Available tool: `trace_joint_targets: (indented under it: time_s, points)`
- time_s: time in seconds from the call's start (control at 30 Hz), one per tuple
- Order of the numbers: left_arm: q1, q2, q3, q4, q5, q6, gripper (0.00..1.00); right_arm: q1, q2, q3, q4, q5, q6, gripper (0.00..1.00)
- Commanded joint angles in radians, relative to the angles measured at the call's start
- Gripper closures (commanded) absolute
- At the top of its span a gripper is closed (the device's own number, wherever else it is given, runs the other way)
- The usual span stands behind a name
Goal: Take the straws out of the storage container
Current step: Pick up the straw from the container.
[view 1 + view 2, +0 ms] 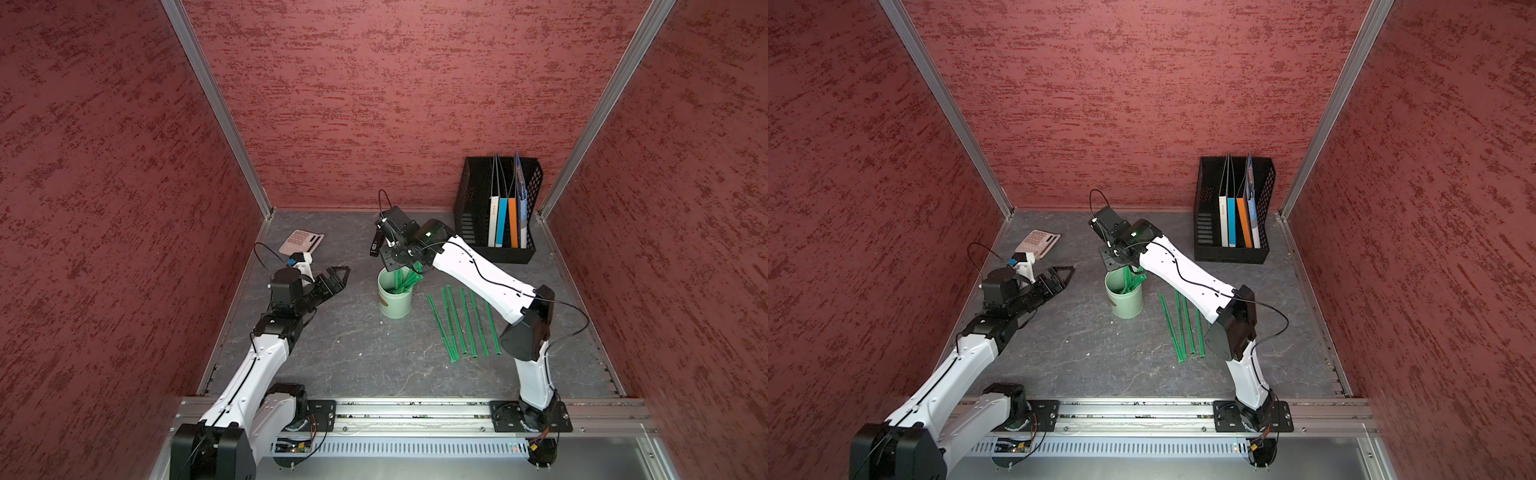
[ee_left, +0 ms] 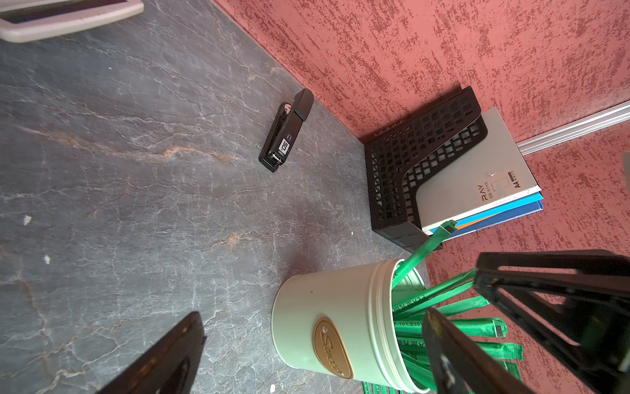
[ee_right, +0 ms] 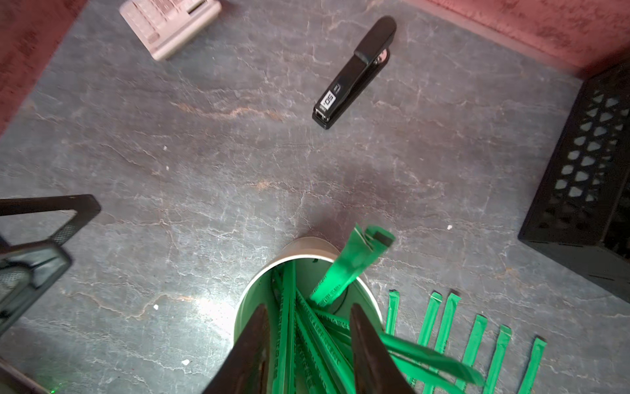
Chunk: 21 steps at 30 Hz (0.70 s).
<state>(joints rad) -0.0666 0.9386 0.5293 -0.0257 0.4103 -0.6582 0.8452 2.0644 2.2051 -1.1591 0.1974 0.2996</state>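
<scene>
The main hazard is the pale mint-green cylindrical cup (image 1: 392, 308) tipping. It stands upright and unbraced on the dark grey marbled surface (image 1: 353, 357). The long, flat, bright green straws (image 3: 289, 327) left in it lean criss-cross against its rim, so a pull at an angle would likely drag the light cup along or topple it.

A second risk is a mixed grab. Several straws lie between the fingers, so a close could catch a bundle, or nip one by its thin edge and let it slip out on the lift. One straw with a crumpled top (image 3: 354, 259) leans toward the far rim and could snag on its neighbours. A toppled cup could also scatter the row of laid-out straws (image 1: 468, 328) lying flat just beside it, on the right arm's side.

The right tool (image 3: 308, 308) hangs over the cup mouth with its tips down among the straws and its jaws partway open. The right wrist view shows straws between them but no pinch, so I judge that nothing is held yet. The left tool (image 1: 336, 277) is spread fully wide and empty. It is near the cup but apart from it and touches nothing, so it is not steadying it.
</scene>
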Motion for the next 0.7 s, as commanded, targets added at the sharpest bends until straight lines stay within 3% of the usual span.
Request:
trace_joint_targets:
  time_s: [0.0,0.67]
  points:
    - [-0.002,-0.018,-0.006,0.01,0.001,0.015,0.0,-0.012,0.024,0.06,-0.087,-0.008,0.023,0.64]
    - [0.005,-0.04,-0.009,-0.016,-0.009,0.026,0.0,-0.06,0.086,0.079,-0.069,-0.072,0.032,0.65]
